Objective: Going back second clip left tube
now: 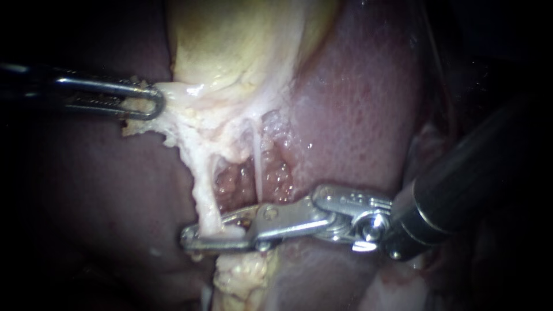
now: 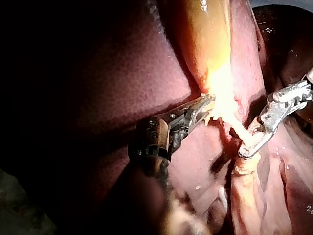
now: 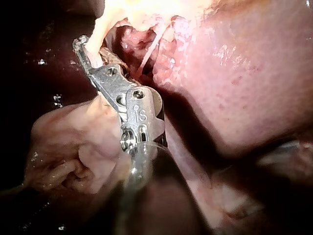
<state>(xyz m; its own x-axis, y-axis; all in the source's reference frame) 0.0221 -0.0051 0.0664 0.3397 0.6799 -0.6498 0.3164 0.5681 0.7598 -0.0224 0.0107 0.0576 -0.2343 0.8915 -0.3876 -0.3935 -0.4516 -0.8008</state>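
Observation:
The yellow gallbladder [image 1: 230, 46] lies on the dark red liver [image 1: 357, 103]. Two pale strands run down from its neck: the thick left tube [image 1: 204, 190] and the thin right tube [image 1: 256, 164]. My left instrument [image 1: 147, 102] comes in level from the left, its jaws shut on pale tissue at the gallbladder's neck; the left wrist view shows the same hold [image 2: 203, 110]. My right instrument [image 1: 193, 237] reaches across from the right, and its long metal jaws close on the low end of the left tube from both sides. The right wrist view [image 3: 85, 51] shows that tube running between them. I make out a white clip there.
Raw red tissue [image 1: 242, 184] shows in the opened window between the two tubes. A lump of pale fat [image 1: 242, 276] hangs just below the right instrument's jaws. Liver surface surrounds the site, and the right instrument's dark shaft [image 1: 466, 178] crosses its right side.

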